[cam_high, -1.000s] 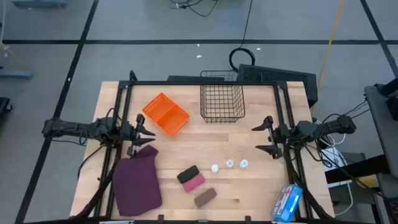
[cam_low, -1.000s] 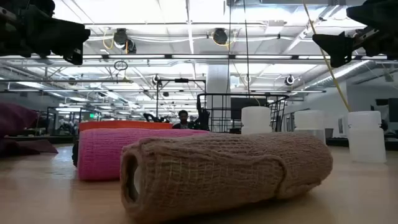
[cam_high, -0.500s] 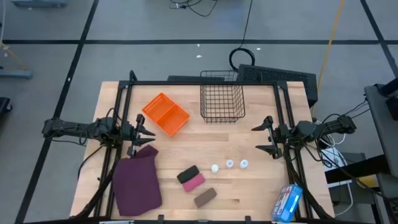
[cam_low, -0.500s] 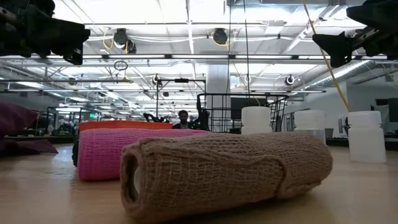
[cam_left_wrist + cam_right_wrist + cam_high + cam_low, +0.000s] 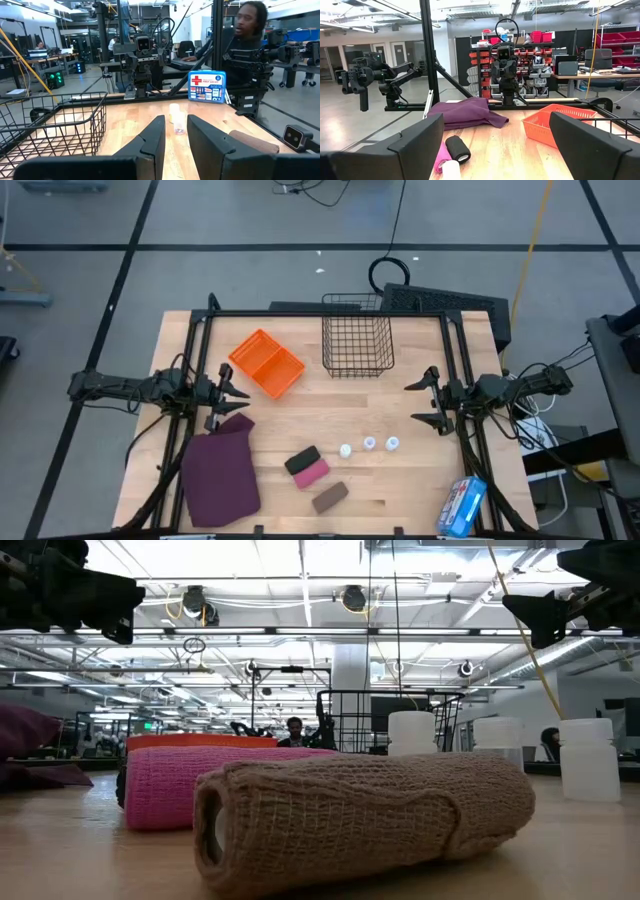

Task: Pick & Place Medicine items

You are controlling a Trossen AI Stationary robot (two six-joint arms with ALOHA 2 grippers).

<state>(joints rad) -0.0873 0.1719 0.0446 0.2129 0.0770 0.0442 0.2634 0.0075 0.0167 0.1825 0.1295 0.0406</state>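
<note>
Three tiny white bottles (image 5: pixel 369 445) stand upright in a row on the wooden table, right of centre; in the low view they are (image 5: pixel 498 745). They line up as one column (image 5: pixel 175 117) in the left wrist view, and one bottle (image 5: pixel 451 170) shows in the right wrist view. My left gripper (image 5: pixel 240 390) (image 5: pixel 175 137) hovers open with a narrow gap at the table's left side, above the maroon cloth's far tip. My right gripper (image 5: pixel 424 401) (image 5: pixel 500 145) hovers wide open at the right side, just beyond the bottles. Neither touches anything.
An orange tray (image 5: pixel 266 363) and a wire basket (image 5: pixel 357 340) sit toward the far edge. A maroon cloth (image 5: pixel 220 470) lies near left. Black (image 5: pixel 302 459), pink (image 5: pixel 313 472) and brown (image 5: pixel 330 497) rolls lie left of the bottles. A blue-and-white packet (image 5: pixel 462 505) lies at the near right corner.
</note>
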